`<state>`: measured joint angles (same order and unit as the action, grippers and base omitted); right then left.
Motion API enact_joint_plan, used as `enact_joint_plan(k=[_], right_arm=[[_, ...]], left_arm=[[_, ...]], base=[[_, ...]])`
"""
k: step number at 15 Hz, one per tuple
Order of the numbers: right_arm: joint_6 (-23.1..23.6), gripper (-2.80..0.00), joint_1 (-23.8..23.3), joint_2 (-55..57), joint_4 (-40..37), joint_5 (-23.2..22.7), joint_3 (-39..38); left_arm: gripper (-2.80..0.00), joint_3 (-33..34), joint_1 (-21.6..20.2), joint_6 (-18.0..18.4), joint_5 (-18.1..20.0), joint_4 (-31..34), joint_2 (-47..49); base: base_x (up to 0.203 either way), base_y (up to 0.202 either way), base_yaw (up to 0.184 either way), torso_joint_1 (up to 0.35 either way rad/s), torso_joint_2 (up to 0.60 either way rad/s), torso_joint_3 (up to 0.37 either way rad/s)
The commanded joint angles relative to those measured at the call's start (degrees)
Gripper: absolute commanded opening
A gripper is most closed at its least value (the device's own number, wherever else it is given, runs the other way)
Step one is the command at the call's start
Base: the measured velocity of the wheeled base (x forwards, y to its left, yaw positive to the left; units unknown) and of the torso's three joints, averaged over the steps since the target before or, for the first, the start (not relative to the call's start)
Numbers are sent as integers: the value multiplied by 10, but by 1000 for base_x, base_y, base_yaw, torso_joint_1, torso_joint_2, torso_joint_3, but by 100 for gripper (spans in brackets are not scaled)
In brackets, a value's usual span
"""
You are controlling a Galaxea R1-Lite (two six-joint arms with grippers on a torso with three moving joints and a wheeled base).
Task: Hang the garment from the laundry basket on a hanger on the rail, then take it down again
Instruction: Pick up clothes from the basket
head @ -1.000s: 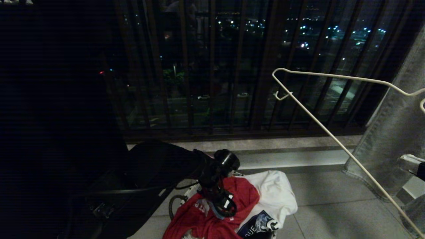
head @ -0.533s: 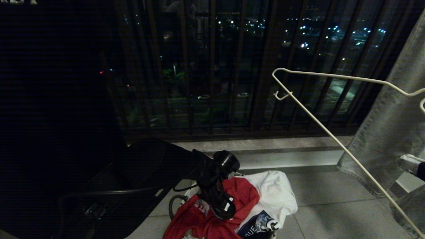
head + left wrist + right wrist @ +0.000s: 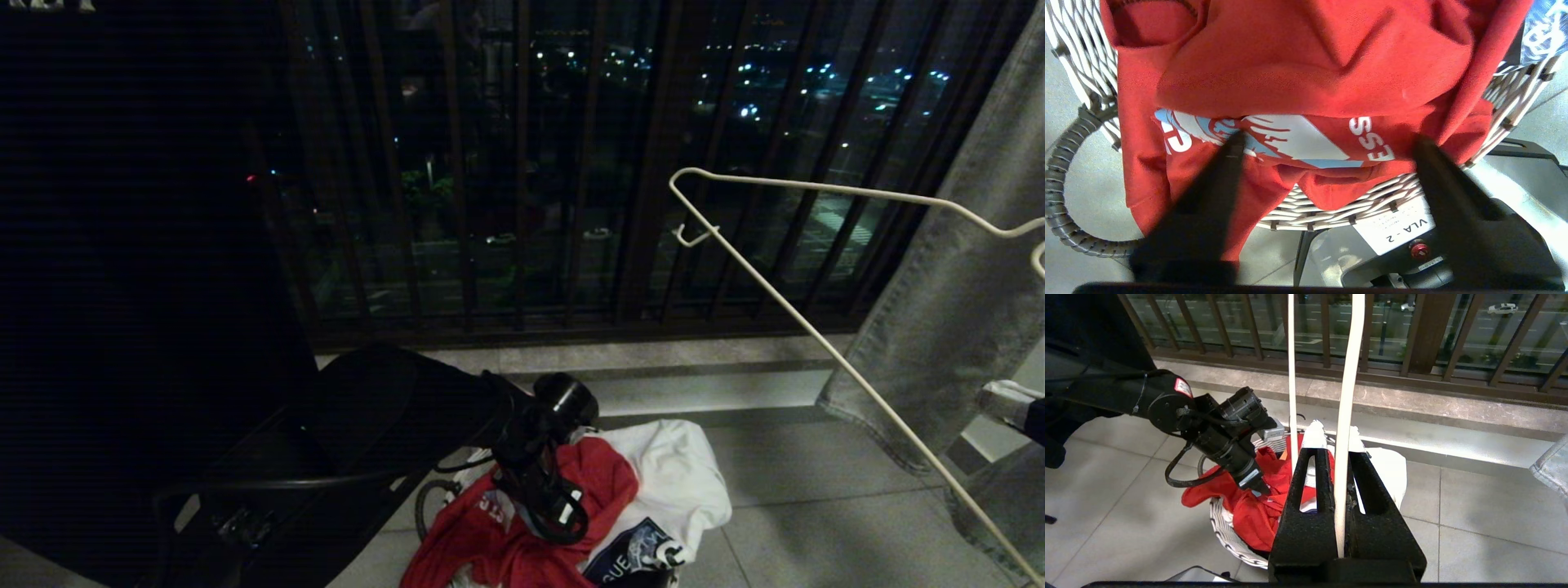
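Note:
The red garment (image 3: 490, 547) lies crumpled on top of the laundry basket (image 3: 1331, 208), draped over its white woven rim. My left gripper (image 3: 555, 514) points down into it. Its black fingers (image 3: 1229, 163) stand wide open on either side of the printed chest (image 3: 1298, 143), with their tips at the cloth and nothing pinched. My right gripper (image 3: 1333, 435) is shut on the wire of the white hanger (image 3: 1350, 375) and holds it in the air to the right of the basket. The hanger's shoulder notch (image 3: 694, 237) shows against the window. The rail is out of view.
A white T-shirt (image 3: 678, 474) with a dark print lies in the basket beside the garment. Grey denim cloth (image 3: 963, 310) hangs at the right. Dark window railing bars (image 3: 522, 163) stand behind a stone ledge (image 3: 694, 384). My own base with a white label (image 3: 1400, 228) is close by the basket.
The left gripper has shifted slightly and turned over the red garment, staying low on it. The grey denim at the right has swung leftward. The hanger has held still.

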<state>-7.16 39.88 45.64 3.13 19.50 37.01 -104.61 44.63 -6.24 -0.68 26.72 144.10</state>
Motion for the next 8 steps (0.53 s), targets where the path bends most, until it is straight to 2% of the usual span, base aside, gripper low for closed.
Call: enact_joint_plan(k=[1, 8], right_arm=[[0, -280, 0, 0, 0, 1, 0], [0, -280, 0, 0, 0, 1, -2]], left_arm=[[-280, -3, 1, 0, 0, 2, -1], [-280, -9, 8, -4, -9, 4, 5]], base=[[0, 0, 0, 0, 0, 0], [0, 0, 0, 0, 0, 0]])
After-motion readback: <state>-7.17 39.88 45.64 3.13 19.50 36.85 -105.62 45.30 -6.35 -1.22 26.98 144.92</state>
